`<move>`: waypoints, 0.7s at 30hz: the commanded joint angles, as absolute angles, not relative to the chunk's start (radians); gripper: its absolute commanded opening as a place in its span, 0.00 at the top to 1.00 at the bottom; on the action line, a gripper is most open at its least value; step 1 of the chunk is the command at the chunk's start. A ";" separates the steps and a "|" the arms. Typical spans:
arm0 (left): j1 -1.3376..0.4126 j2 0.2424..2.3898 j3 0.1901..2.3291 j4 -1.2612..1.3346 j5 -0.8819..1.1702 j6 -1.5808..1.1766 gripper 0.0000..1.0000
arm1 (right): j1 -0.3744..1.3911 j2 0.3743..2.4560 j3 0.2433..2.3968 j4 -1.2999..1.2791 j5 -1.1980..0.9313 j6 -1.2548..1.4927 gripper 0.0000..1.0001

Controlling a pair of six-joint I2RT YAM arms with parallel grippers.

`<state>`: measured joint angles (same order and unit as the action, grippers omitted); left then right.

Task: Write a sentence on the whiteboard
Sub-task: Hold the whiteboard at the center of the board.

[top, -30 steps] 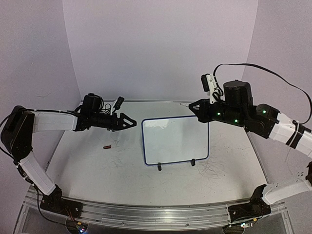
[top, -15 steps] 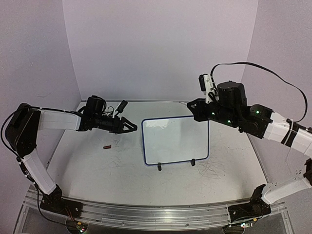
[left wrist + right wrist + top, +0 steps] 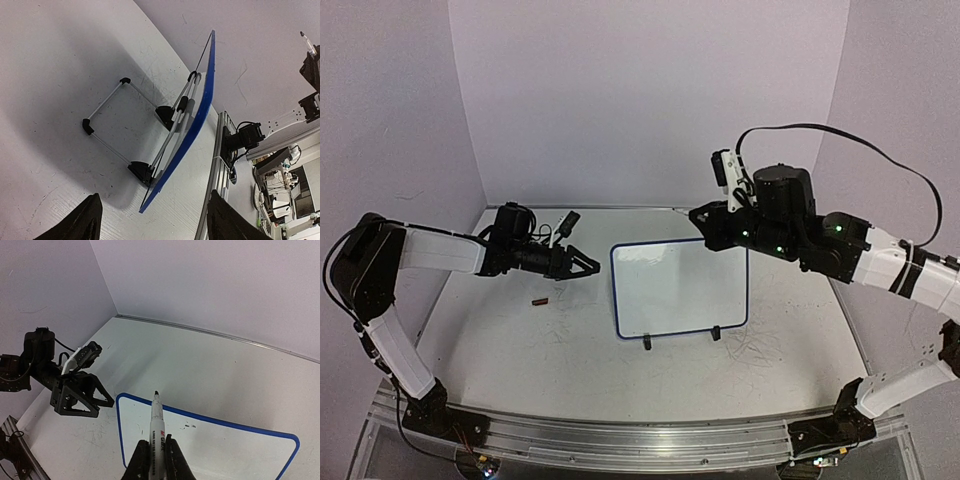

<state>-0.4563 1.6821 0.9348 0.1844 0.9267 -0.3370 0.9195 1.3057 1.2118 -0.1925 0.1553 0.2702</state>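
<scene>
Left pincer [image 3: 588, 265]: held low over the table [image 3: 500, 340], fingers spread apart, nothing between them. Just to its near side a small reddish-brown cap-like piece [image 3: 541, 299] lies flat on the tabletop, apart from the fingers. Straight ahead of the spread fingers stands the whiteboard [image 3: 680, 285], its left edge facing the pincer with a clear gap between them. The left wrist view takes the board edge-on and from the back: blue frame, leaning back on a thin folding metal stand [image 3: 150, 125] with black feet resting on the table. Board face is white; the right wrist view picks up a couple of tiny dark specks near its upper middle, too small to read. Right pincer [image 3: 705, 218]: hangs up above the board's top edge, toward the upper right corner, fingers clamped together on a marker [image 3: 157, 425]. The marker sticks out forward of the fingers, uncapped, dark tip leading. From the right wrist view the tip sits over the board's top frame near the upper left corner; from above, the pincer looks raised off the board. I cannot tell whether the tip touches the frame.
</scene>
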 commanded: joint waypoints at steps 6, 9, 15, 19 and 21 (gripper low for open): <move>-0.481 1.673 0.902 0.393 0.912 -0.489 0.30 | 0.934 1.315 1.259 -0.174 0.117 0.239 1.00; -0.491 1.678 0.894 0.422 0.906 -0.500 0.32 | 0.944 1.310 1.242 -0.156 0.122 0.253 1.00; -0.492 1.702 0.894 0.455 0.926 -0.523 0.36 | 0.956 1.309 1.230 -0.151 0.108 0.262 1.00; -0.496 1.717 0.899 0.476 0.939 -0.528 0.41 | 0.963 1.318 1.229 -0.146 0.111 0.260 1.00; -0.501 1.727 0.911 0.482 0.967 -0.527 0.43 | 0.976 1.328 1.229 -0.147 0.128 0.256 1.00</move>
